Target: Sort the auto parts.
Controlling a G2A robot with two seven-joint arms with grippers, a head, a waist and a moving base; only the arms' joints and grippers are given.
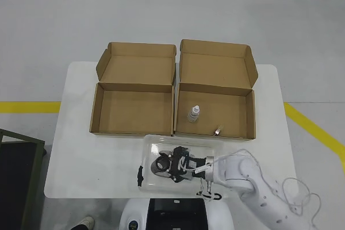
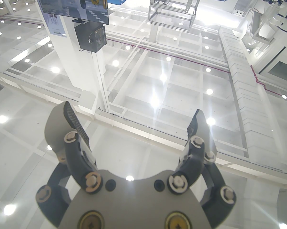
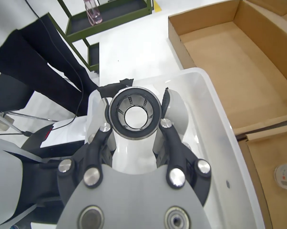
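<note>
Right gripper (image 3: 135, 107) is clamped across a ring-shaped bearing (image 3: 119, 110), gripping its outer rim and leaving the bore free. It hangs over the clear bin (image 3: 212, 110), perhaps off its floor. An open cardboard box (image 3: 229, 55) just beyond is the likely destination. Left gripper (image 2: 134, 125) points ceilingward, fingers apart, out of the way.

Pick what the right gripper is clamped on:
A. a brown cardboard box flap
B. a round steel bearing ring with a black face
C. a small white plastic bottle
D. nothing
B: the right gripper grips the round steel bearing ring over the clear plastic bin.
</note>
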